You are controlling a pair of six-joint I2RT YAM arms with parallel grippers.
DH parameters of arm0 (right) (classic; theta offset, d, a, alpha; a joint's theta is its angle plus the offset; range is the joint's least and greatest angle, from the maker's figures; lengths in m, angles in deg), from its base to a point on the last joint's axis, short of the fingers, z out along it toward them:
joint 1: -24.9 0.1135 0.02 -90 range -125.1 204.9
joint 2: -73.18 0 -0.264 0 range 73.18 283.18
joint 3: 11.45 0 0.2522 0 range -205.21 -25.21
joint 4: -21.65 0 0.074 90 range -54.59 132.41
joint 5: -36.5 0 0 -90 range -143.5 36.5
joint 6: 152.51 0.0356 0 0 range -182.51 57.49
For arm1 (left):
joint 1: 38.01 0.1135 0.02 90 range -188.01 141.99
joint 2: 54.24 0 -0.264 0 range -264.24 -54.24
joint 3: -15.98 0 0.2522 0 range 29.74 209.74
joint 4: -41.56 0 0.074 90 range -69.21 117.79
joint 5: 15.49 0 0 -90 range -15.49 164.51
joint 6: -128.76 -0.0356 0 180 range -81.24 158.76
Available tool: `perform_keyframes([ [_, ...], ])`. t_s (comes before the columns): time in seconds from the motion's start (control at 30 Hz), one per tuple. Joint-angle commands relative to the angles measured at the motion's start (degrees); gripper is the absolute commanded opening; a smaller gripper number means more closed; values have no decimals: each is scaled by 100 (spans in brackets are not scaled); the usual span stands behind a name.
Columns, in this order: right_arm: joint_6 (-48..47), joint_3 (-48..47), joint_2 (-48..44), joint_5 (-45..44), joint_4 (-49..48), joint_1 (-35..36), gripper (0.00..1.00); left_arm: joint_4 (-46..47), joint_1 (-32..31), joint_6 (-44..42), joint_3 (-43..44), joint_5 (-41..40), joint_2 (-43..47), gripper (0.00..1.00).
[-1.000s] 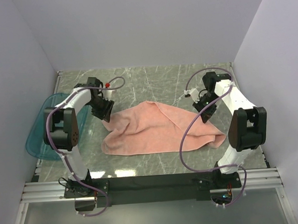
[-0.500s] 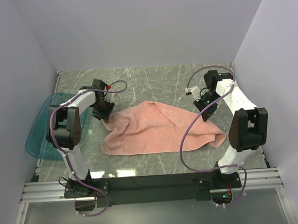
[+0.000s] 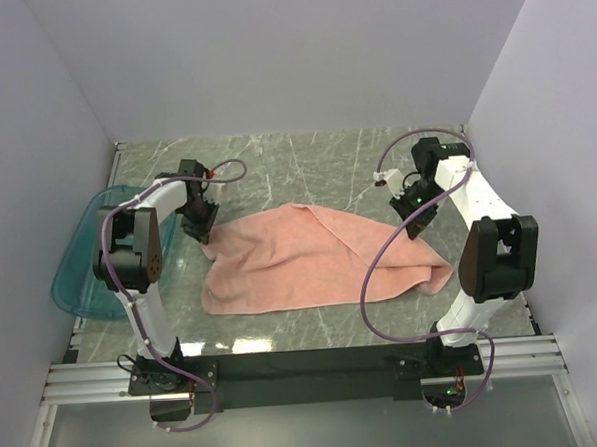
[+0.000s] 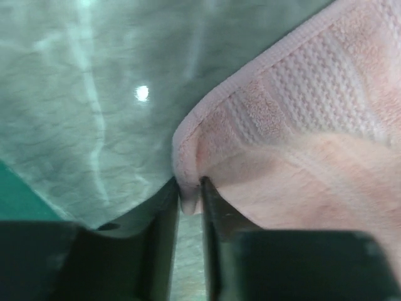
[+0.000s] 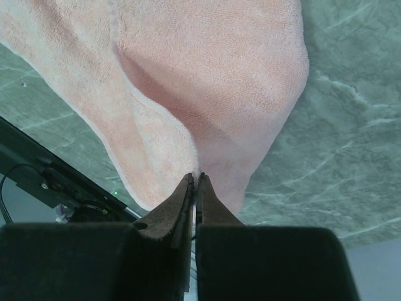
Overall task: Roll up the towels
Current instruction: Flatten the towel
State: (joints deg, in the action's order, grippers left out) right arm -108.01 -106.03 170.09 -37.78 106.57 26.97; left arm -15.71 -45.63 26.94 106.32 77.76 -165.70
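Note:
The salmon-pink towel [image 3: 310, 258] lies crumpled and partly spread on the green marble table. My left gripper [image 3: 204, 236] is closing on its far left corner; in the left wrist view the fingertips [image 4: 188, 202] close around the hemmed edge of the towel [image 4: 301, 125] just above the table. My right gripper [image 3: 415, 229] is shut on a fold at the towel's right side; in the right wrist view the jaws [image 5: 196, 180] meet on a ridge of the towel [image 5: 207, 69], which hangs from them. No white label shows.
A teal translucent tray [image 3: 76, 270] sits at the table's left edge, behind the left arm; a bit of it shows in the left wrist view [image 4: 15, 197]. White walls close in the left, far and right sides. A black rail [image 3: 306, 363] runs along the near edge.
My left gripper has shifted slightly left and down. My right gripper has shifted slightly back. The right stays shut on the towel; the left is closing on it.

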Motion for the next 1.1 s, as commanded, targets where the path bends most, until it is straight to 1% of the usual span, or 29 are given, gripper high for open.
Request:
perform_keyframes([
  [0.0,49,-303,-128,80,-23,-48,0,88,321,65,-56,115,-438,24],
  [0.03,50,-329,-128,106,-14,-48,0,71,496,65,102,115,-464,19],
  [0.07,58,-364,-110,150,-31,-31,0,36,576,48,181,115,-517,9],
  [0.13,119,-426,-23,203,-32,-22,0,-44,691,-31,427,27,-570,1],
  [0.2,198,-505,65,290,-40,22,0,-61,744,-119,568,-34,-640,1],
  [0.23,312,-514,109,308,-66,57,0,-96,909,-146,691,-78,-658,0],
  [0.4,699,-733,153,493,-312,75,0,-140,955,-330,859,-79,-535,1],
  [0.5,945,-953,83,458,-557,-39,0,-246,955,-304,1052,237,-298,0],
  [0.53,990,-1023,22,449,-628,-127,0,-290,946,-278,1253,351,-167,1],
  [0.6,1121,-1330,-22,501,-830,-180,0,-439,946,-225,1491,799,-43,0],
  [0.63,1296,-1445,-75,563,-901,-467,0,-492,946,-207,1753,983,62,0],
  [0.7,1551,-1814,-110,651,-1076,-636,0,-597,946,-137,2018,1353,159,1],
  [0.77,1701,-2103,-207,826,-1156,-891,0,-615,946,-111,2343,1512,344,0],
  [0.87,1965,-2219,-487,993,-1454,-1189,0,-615,955,-23,2651,1749,660,1],
  [0.97,2106,-2080,-918,1055,-1604,-1375,0,-501,937,30,2643,1820,1143,0],
  [1.07,2115,-1694,-1488,1152,-1824,-1665,0,-378,955,39,2363,1820,1722,0],
])
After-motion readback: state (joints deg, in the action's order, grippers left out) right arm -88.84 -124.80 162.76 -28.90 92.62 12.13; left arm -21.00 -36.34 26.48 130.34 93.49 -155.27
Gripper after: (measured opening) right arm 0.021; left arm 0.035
